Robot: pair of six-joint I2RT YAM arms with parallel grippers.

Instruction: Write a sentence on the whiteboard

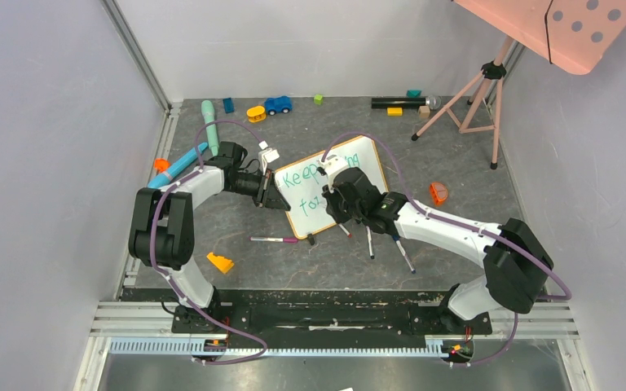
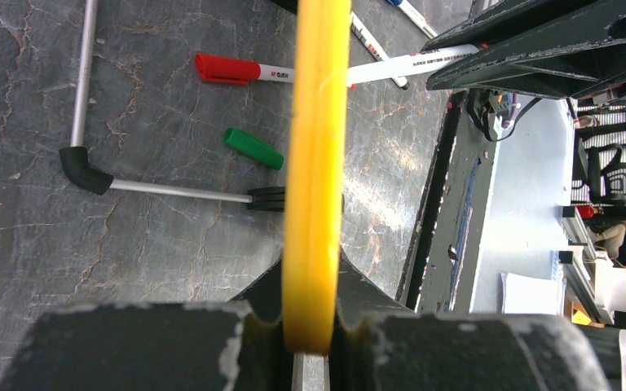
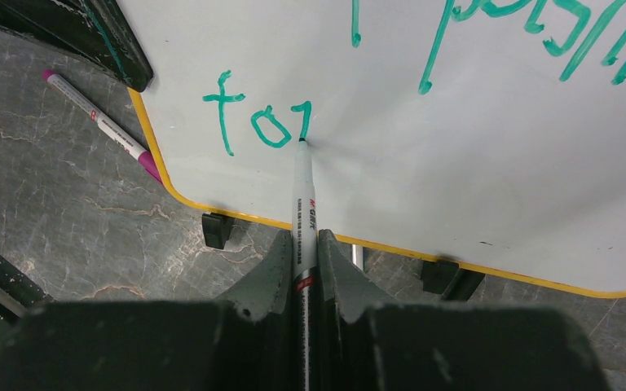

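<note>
Orange edging of the whiteboard (image 2: 316,163) runs straight into the left hand (image 2: 313,293), whose fingers are clamped on the frame at the board's left side. I judge this grip is there to brace the board, so that pen pressure cannot slide it or tip it backward.

On the grey tabletop (image 1: 456,163) just in front of that hand lie a pink-capped marker (image 3: 102,122), a red-capped marker (image 2: 236,69) and a loose green cap (image 2: 253,148). The cap is off, presumably because its pen is in use.

The whiteboard itself stands tilted near the middle of the tabletop, propped on small black clip feet (image 3: 216,228), its face turned toward the arms so the writing side is reachable.

The sentence (image 3: 261,122) is in green. The upper line begins "Keep", and its second word is partly hidden by the arm. The lower line reads "for" so far.

Further right, the right hand (image 3: 306,244) is closed tight on the barrel of the marker (image 3: 303,187), which is held in line with the wrist. Its tip touches the board at the foot of the "r". That straight hold probably lets the arm steer strokes directly.

Judging by the lower line, the last word is only partly written.
</note>
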